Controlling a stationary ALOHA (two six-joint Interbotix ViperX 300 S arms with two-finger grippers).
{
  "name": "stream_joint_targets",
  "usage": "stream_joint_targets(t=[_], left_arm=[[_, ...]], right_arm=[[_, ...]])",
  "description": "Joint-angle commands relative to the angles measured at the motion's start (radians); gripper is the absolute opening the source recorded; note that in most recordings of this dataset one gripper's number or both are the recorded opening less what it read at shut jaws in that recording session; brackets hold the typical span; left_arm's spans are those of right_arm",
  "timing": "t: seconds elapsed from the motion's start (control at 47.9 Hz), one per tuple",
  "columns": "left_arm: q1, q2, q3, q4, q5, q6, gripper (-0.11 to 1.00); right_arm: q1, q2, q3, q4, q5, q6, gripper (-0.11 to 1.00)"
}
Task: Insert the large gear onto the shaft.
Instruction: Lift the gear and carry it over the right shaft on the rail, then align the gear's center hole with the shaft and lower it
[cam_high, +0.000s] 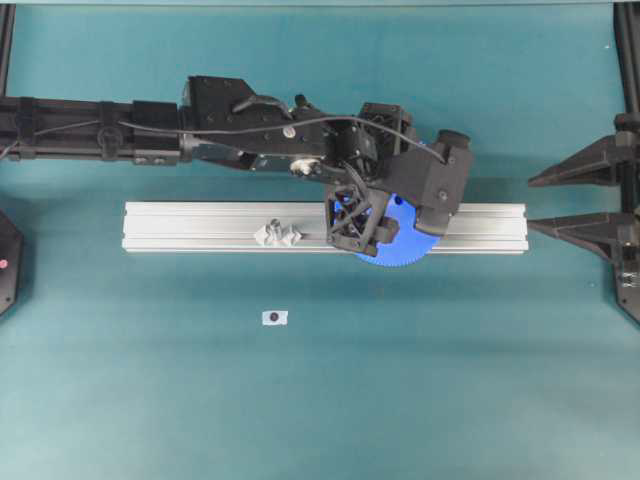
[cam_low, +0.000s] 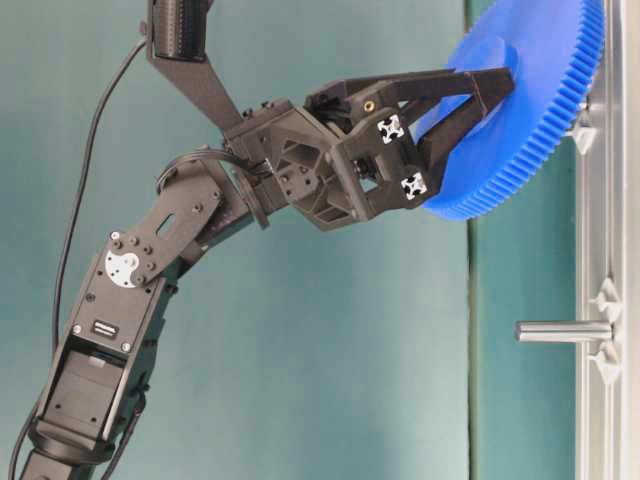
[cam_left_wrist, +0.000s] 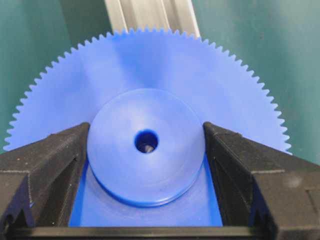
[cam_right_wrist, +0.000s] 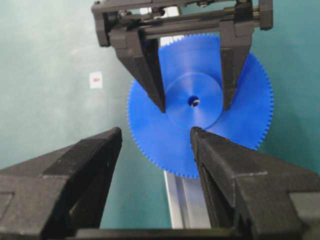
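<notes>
The large gear (cam_left_wrist: 150, 100) sits in the left tool (cam_left_wrist: 146, 165), whose two black fingers (cam_left_wrist: 50, 165) press against opposite sides of the raised round hub, one on each side of the small centre hole. The tool's jaws stand wide, closed on that hub and nothing else. In the table-level view the gear (cam_low: 520, 110) is tilted, its toothed rim near the aluminium rail (cam_low: 600, 300) but its face not flat to it. From overhead it hangs over the right half of the rail (cam_high: 200, 228), part hidden under the left tool (cam_high: 385, 215). A shaft (cam_low: 562, 331) stands out from the rail, well apart from the gear, bare; overhead it (cam_high: 272, 229) lies left of the gear on its clear mount. The right tool (cam_right_wrist: 155, 145) is parked at the table's (cam_high: 400, 400) right edge, jaws spread and empty, facing the gear (cam_right_wrist: 200, 145).
</notes>
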Motion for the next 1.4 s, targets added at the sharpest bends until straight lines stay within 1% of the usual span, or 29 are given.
stream_joint_targets(t=[0.0, 0.292, 0.522, 1.211, 1.378], left_arm=[[0.021, -0.041, -0.008, 0.005, 0.006, 0.003, 0.78], [0.028, -0.055, -0.025, 0.003, 0.009, 0.003, 0.78], [0.028, -0.060, -0.021, 0.005, 0.040, 0.003, 0.78], [0.032, -0.066, -0.041, 0.005, 0.043, 0.000, 0.78], [0.032, -0.061, -0.046, 0.003, 0.049, -0.009, 0.78]], right_arm=[[-0.002, 0.006, -0.011, -0.002, -0.009, 0.009, 0.67], [-0.002, 0.006, -0.009, 0.000, -0.011, 0.009, 0.67], [-0.002, 0.005, -0.009, -0.002, -0.012, 0.009, 0.67], [-0.002, 0.006, -0.011, -0.002, -0.014, 0.009, 0.67], [-0.003, 0.006, -0.009, -0.002, -0.014, 0.009, 0.67]])
